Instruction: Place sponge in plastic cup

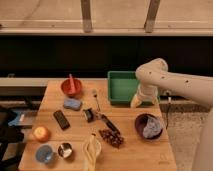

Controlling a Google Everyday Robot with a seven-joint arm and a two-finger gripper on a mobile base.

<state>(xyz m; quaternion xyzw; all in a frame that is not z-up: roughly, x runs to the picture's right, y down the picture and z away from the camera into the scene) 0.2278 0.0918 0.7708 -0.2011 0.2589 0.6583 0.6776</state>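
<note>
In the camera view, the claw [136, 102] is seen at the right of the surface [145, 152], well above it by the front right corner of the green bin [122, 85]. It is spread wide and nothing is held in it. The sponge [72, 103] is found lying flat on the left half, just below the red bowl [71, 87] and above the black bar [61, 119], well apart from the claw. The plastic cup [45, 153] is set near the front left corner, just beside the silver cup [65, 149]. The reach toward the sponge is judged to be the step in hand. The claw is best carried left over the spoon [96, 99], lowered squarely across the sponge's narrow width, and closed gently, with the red bowl kept clear.
</note>
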